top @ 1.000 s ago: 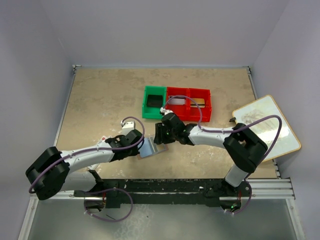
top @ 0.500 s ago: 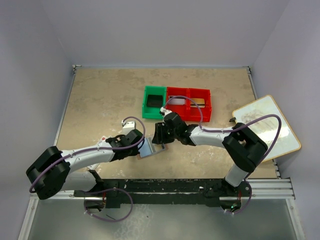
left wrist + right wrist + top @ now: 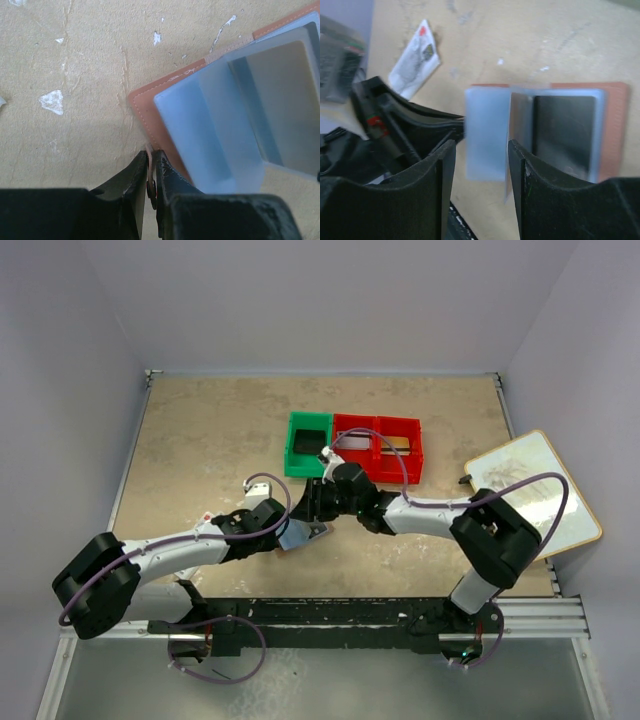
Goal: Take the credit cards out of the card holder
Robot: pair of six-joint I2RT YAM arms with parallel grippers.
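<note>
A speckled tan table [image 3: 200, 440] is carrying the scene, with 2 arms reaching in from its near edge and meeting just in front of the bins. The left arm [image 3: 170, 552] is stretching low across the surface from the left, while the right arm [image 3: 430, 512] is bending in from the right, a purple cable looping over it. A white board with a wooden rim [image 3: 535, 495] is hanging partly off the table's right side. A red bin [image 3: 378, 448] with 2 compartments is sitting toward the back, touching a smaller green bin [image 3: 307, 445] on its left.

The card holder [image 3: 303, 535] is lying open on the table between the 2 grippers, its blue-grey lining facing up inside a reddish-brown rim. The left gripper [image 3: 151, 157] is pinching that rim at the holder's near corner, its jaws pressed together on the thin leather edge. The right gripper [image 3: 480, 150] is hovering above the open holder with its jaws spread apart and the holder's raised flap between them.

A white packet with a red mark [image 3: 415, 62] is lying on the table beyond the left gripper, apart from the holder. A dark card [image 3: 565, 125] is showing in 1 of the holder's pockets.
</note>
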